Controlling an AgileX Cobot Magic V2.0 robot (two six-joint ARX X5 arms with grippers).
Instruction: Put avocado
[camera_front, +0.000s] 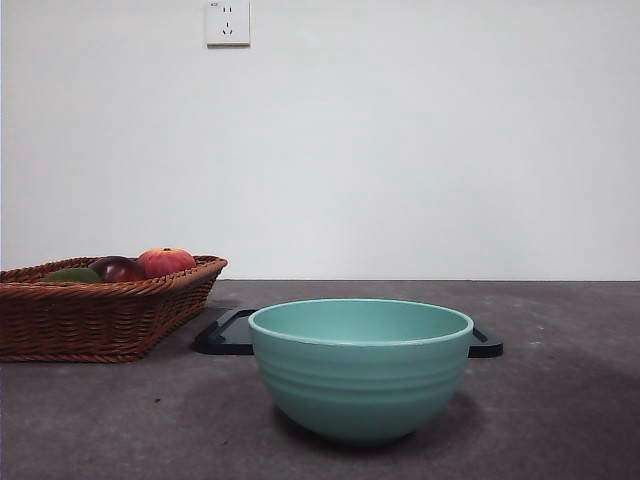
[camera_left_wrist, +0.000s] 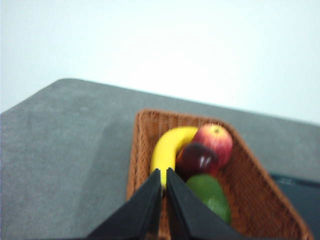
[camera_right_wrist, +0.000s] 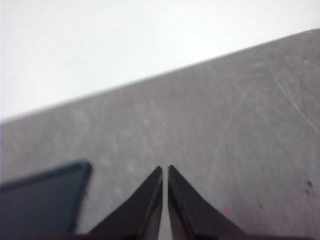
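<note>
The avocado (camera_left_wrist: 211, 194) is a dull green rounded fruit lying in the wicker basket (camera_left_wrist: 260, 190). In the front view only its top (camera_front: 72, 274) peeks over the basket rim (camera_front: 110, 300) at the far left. My left gripper (camera_left_wrist: 163, 172) hangs above the basket, shut and holding nothing, with its tips still well short of the avocado and the banana (camera_left_wrist: 167, 147). My right gripper (camera_right_wrist: 165, 169) is shut over bare table, away from the fruit. Neither arm shows in the front view.
A dark maroon fruit (camera_left_wrist: 196, 159) and a red-orange apple (camera_left_wrist: 215, 141) lie in the basket with the avocado. A teal bowl (camera_front: 360, 368) stands near the front middle. Behind it lies a flat black tray (camera_front: 228, 336), whose corner (camera_right_wrist: 40, 200) lies near my right gripper.
</note>
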